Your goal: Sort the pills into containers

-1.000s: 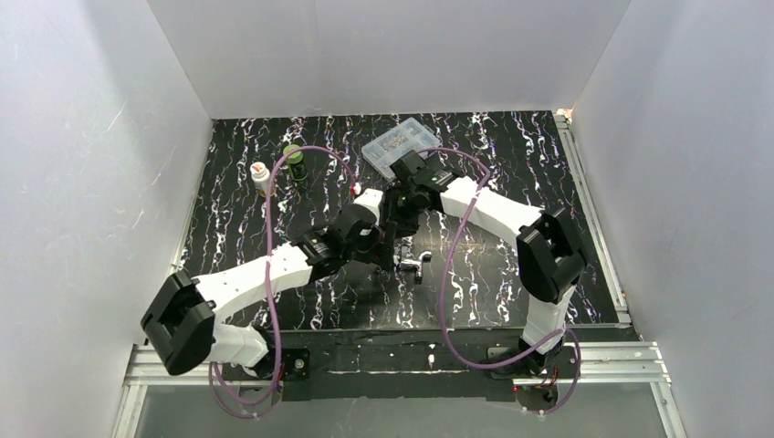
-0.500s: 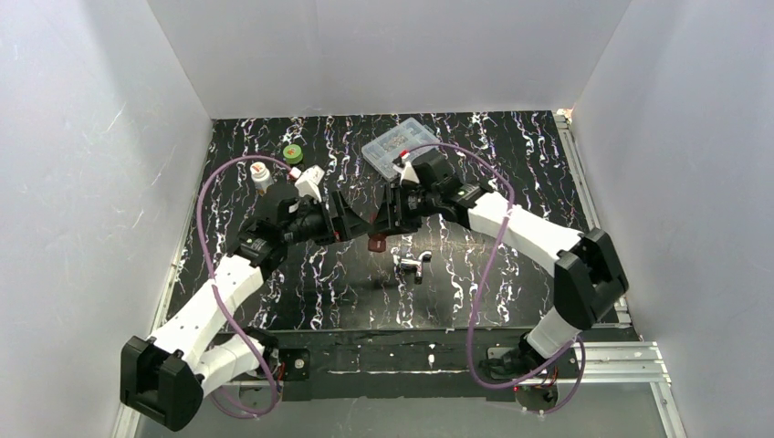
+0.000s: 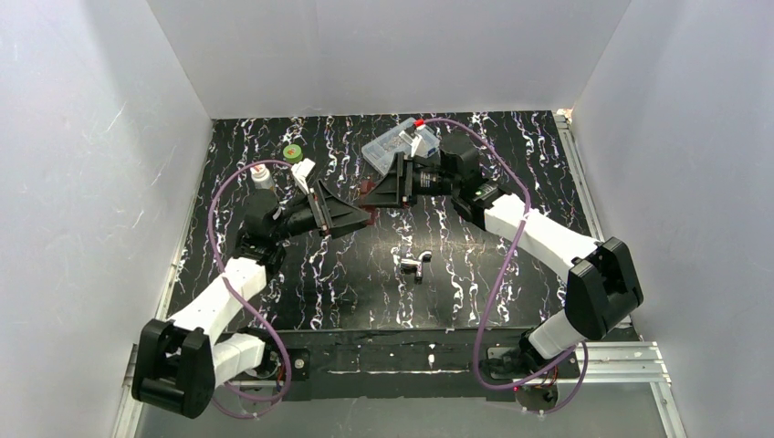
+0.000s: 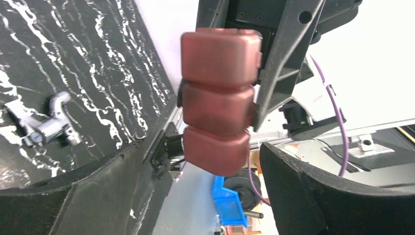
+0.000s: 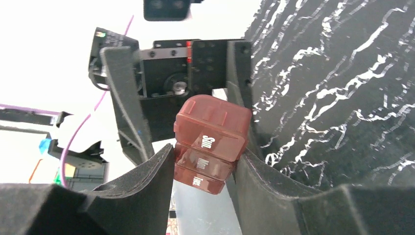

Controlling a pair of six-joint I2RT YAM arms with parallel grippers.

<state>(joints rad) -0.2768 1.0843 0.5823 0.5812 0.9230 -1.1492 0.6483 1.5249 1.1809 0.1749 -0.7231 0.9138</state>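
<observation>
Handover in mid-air: a dark red-brown pill case hangs above the black marbled worktop, beyond the silver fitting and a little to its left in the overhead view. The jaws of the right gripper clamp it across its narrow width. The left gripper faces the case from farther left of the fitting, its jaws spread wide on either side of the case's free end, a gap showing on both flanks and nothing touched. Three hinged lids read Sun., Mon. and Tues. in pale letters; whether any pills lie inside cannot be told. A clear compartment box sits farther back beyond the fitting. The case looks light, stiff and glossy, so a loose pinch would likely let it slide or twist rather than bend. The safer hold appears to be across the flat side walls of the body, below the lids, leaving the lid tabs free to flip. Squeezing the rounded lid tops risks popping one open or squirting the case out
</observation>
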